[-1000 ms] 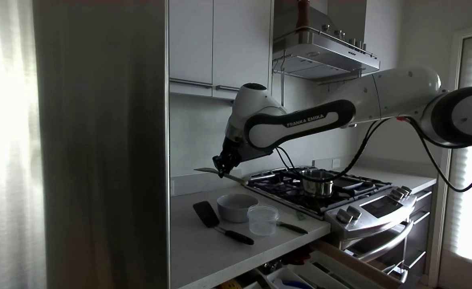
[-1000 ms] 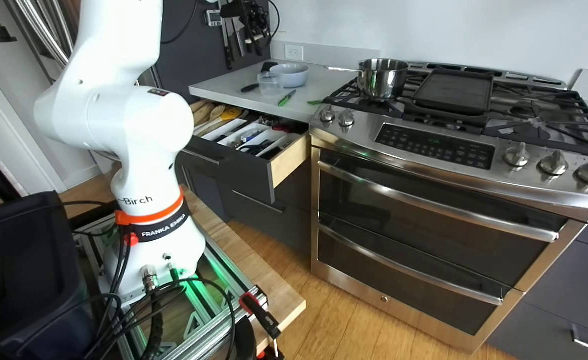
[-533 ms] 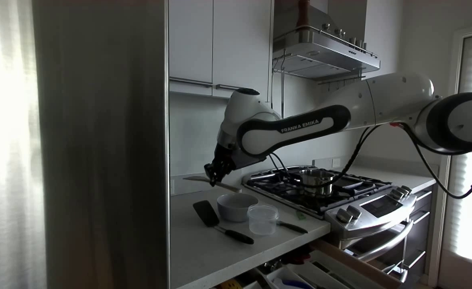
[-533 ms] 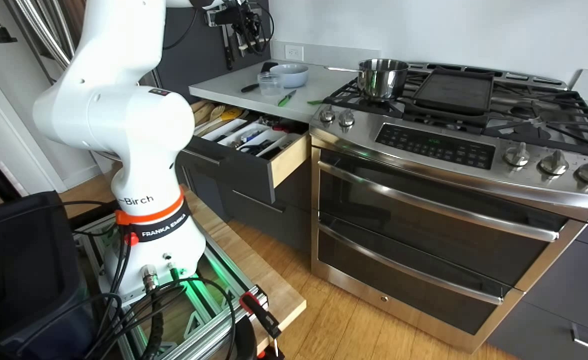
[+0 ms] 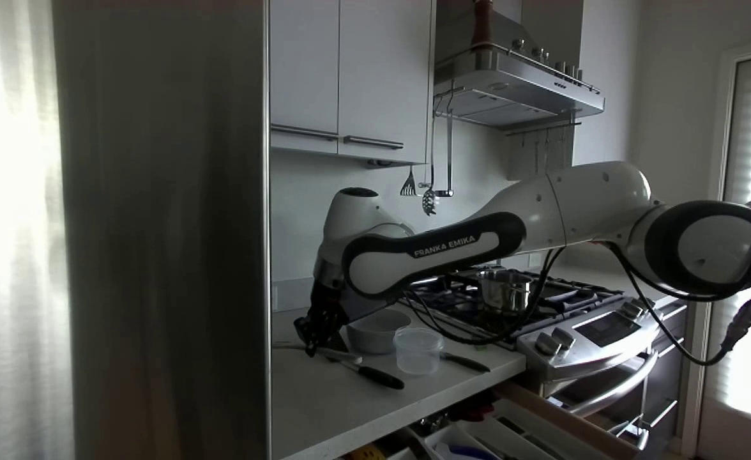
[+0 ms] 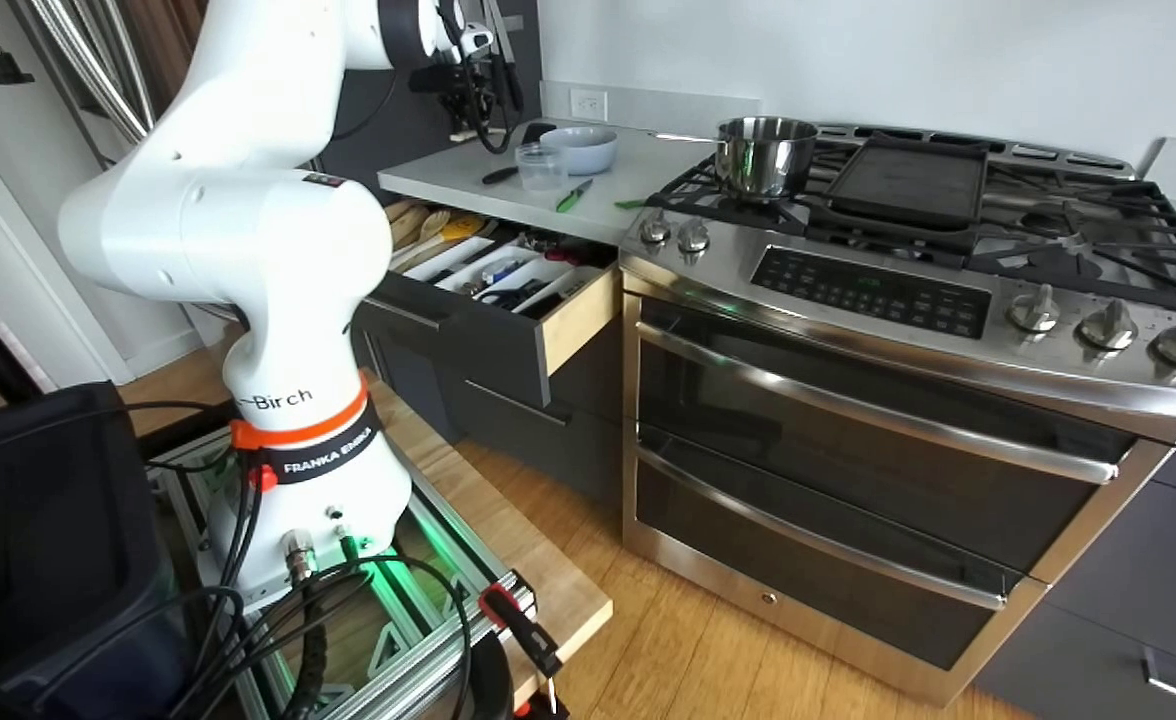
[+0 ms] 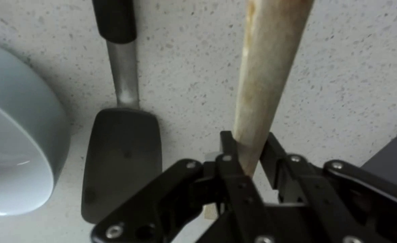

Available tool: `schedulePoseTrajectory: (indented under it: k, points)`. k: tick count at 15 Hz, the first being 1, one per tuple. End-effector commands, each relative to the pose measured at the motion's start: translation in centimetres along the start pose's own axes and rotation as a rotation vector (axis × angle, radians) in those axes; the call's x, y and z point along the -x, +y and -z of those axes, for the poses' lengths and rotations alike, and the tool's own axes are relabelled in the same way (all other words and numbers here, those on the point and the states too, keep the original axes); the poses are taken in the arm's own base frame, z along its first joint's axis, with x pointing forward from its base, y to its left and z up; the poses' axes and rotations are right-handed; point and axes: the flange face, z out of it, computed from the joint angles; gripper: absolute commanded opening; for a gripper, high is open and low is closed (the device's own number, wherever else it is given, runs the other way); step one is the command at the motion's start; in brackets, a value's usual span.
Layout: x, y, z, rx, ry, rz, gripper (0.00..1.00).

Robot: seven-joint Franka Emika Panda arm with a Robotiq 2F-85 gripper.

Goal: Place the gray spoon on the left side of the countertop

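My gripper [image 7: 248, 143] is shut on the pale grey-beige handle of the spoon [image 7: 269, 67], with a finger on each side. In an exterior view the gripper [image 5: 310, 345] is low over the left part of the countertop [image 5: 350, 412], beside the fridge. There the spoon's handle end [image 5: 343, 356] sticks out to the right, and its other end runs left to the fridge edge. I cannot tell whether the spoon touches the countertop. The gripper also shows in an exterior view [image 6: 468, 115] over the counter's far left. The speckled countertop [image 7: 191, 71] fills the wrist view's background.
A black spatula [image 7: 122, 162] lies beside the gripper, next to a grey-blue bowl [image 7: 50, 111]. A clear tub [image 5: 418, 351] and a knife [image 5: 465, 363] lie nearer the stove. A pot [image 6: 766, 160] stands on the stove. The drawer [image 6: 508, 340] below is open.
The arm has moved down and left, carrying the spoon from high behind the bowl to low over the countertop near the fridge. The grip on the spoon has stayed shut.
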Motion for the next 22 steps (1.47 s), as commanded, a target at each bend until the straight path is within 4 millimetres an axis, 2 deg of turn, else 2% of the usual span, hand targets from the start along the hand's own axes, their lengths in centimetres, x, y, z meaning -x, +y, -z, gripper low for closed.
schedulePoseTrajectory:
  k: [1,4,9,10,11,12,14,17,19,22]
  points:
    - [0.1,-0.6,-2.5,0.018,-0.056,-0.018,0.06]
    - [0.3,-0.2,-4.0,0.075,-0.076,-0.048,0.06]
    - [0.6,0.1,-5.2,0.08,-0.117,-0.065,0.06]
    - [0.7,0.1,-5.4,0.073,-0.122,-0.065,0.19]
    - [0.7,0.1,-5.5,0.073,-0.125,-0.066,0.49]
    - [0.7,0.1,-5.6,0.075,-0.126,-0.063,0.51]
    - [0.6,0.3,-5.5,0.075,-0.129,-0.061,0.63]
    - [-0.1,0.7,-3.5,0.069,-0.122,-0.056,0.86]
    - [-1.2,1.3,-0.4,0.057,-0.095,-0.065,0.99]
    - [-2.2,2.5,5.0,0.055,-0.087,-0.065,1.0]
